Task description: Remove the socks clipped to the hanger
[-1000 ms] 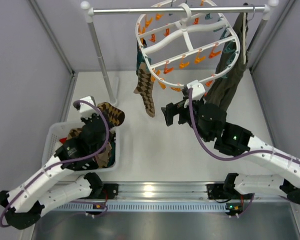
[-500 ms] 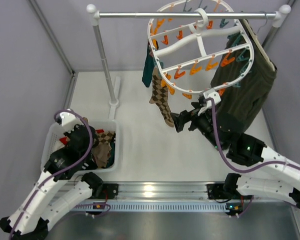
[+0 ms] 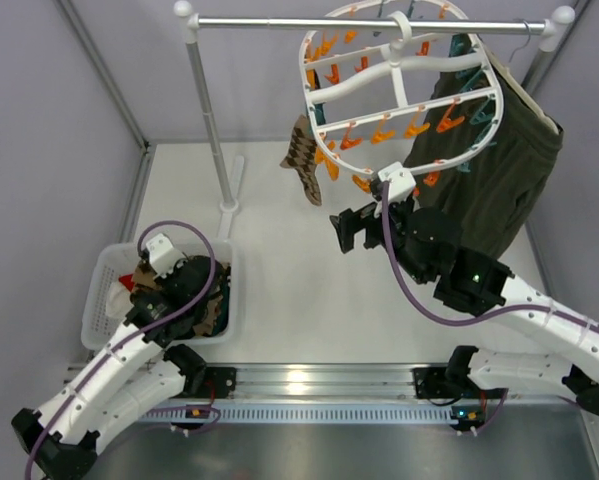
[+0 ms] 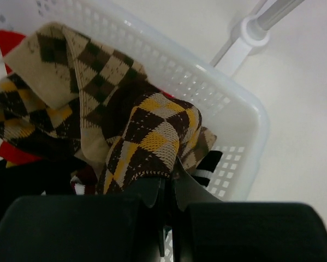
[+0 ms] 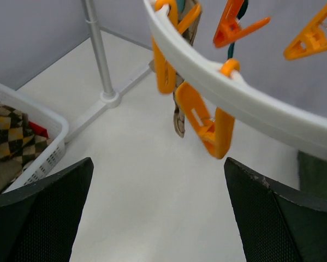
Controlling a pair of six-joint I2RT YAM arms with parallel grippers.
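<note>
while left claw dips into basket pinching argyle sock, right claw wide beneath hanger

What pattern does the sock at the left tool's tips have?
The argyle sock has brown and yellow diamonds, clearest in the left wrist view.

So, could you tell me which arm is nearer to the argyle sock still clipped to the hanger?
Right. The right arm reaches beside the hanging sock, open jaws just right of it; the left arm is down at the basket, jaws shut on another sock.
</note>
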